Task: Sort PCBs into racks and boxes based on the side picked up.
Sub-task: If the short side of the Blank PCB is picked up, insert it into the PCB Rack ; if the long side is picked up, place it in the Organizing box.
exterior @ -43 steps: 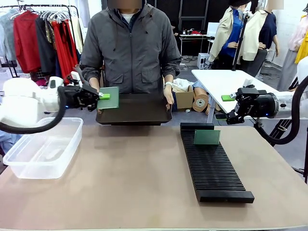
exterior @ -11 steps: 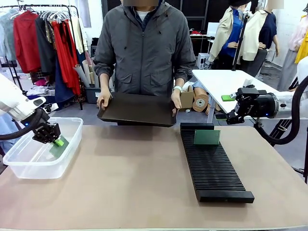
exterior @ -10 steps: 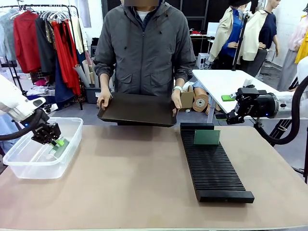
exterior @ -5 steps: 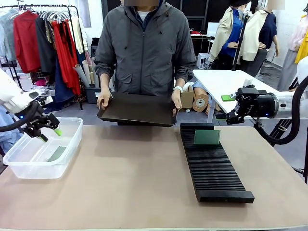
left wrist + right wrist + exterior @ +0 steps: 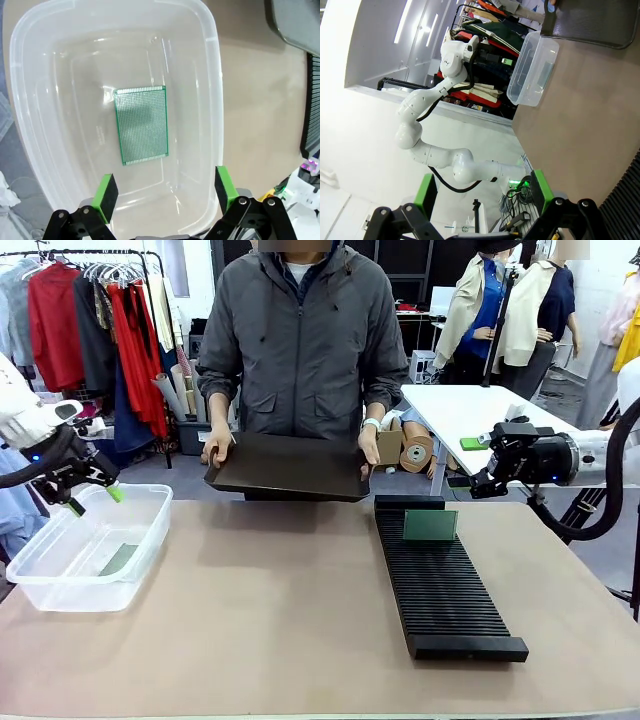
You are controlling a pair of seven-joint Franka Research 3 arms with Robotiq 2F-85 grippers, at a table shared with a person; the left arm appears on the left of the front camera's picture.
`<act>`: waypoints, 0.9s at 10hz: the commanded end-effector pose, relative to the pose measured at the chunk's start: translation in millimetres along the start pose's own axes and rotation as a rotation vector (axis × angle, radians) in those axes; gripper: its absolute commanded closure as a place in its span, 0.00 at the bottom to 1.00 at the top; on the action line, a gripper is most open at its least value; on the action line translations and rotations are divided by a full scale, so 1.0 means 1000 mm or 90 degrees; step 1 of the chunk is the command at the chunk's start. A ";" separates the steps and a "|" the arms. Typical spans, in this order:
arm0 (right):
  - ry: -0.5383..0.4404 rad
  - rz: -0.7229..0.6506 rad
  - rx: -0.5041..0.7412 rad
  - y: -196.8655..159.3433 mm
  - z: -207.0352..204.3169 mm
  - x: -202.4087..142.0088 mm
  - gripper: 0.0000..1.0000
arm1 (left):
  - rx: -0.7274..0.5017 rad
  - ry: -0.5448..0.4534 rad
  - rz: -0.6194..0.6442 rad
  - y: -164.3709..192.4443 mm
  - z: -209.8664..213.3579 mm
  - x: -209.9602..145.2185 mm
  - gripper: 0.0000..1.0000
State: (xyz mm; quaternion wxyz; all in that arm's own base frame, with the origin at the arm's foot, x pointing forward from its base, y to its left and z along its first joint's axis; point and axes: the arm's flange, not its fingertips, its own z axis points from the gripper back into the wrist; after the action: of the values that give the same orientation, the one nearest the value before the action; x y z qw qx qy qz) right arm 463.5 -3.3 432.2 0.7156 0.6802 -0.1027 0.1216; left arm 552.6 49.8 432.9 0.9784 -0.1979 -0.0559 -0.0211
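Note:
A green PCB [image 5: 142,123] with a fine grid face lies flat on the floor of the clear box [image 5: 35,547], also seen as PCB [image 5: 118,559] in the front view. My left gripper [image 5: 90,499] hovers open above the box [image 5: 212,85], nothing between its green pads [image 5: 105,193]. A second PCB [image 5: 430,525] stands upright in the far end of the black ribbed rack [image 5: 440,585]. My right gripper [image 5: 483,468] hangs open and empty beyond the rack's far right; its pads [image 5: 539,187] frame the left arm in the right wrist view.
A person at the far side holds a flat black tray [image 5: 285,467] with both hands above the table edge. The tray's corner [image 5: 295,25] shows in the left wrist view. A white side table [image 5: 470,410] stands behind my right gripper.
My left gripper opened inside the box, released the PCB onto its floor, then rose up and left out of the box. The right arm stayed still.

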 end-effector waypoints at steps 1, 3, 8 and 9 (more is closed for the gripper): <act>0.002 -0.005 0.003 0.003 0.000 0.000 0.00 | 0.014 0.012 0.009 -0.005 0.004 -0.009 0.00; 0.002 -0.005 0.003 0.003 0.000 0.000 0.00 | 0.012 0.014 0.012 -0.007 0.007 -0.011 0.00; 0.002 -0.005 0.003 0.003 0.000 0.000 0.00 | -0.141 -0.022 0.013 -0.009 0.021 -0.011 0.00; 0.002 -0.005 0.003 0.003 0.000 0.000 0.00 | -0.215 -0.037 0.014 -0.006 0.029 -0.013 0.00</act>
State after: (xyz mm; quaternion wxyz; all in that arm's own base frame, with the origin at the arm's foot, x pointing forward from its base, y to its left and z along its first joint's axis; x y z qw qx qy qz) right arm 463.5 -3.3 432.2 0.7155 0.6802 -0.1027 0.1216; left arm 542.6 44.8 454.5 0.9525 -0.2973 -0.0651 -0.0074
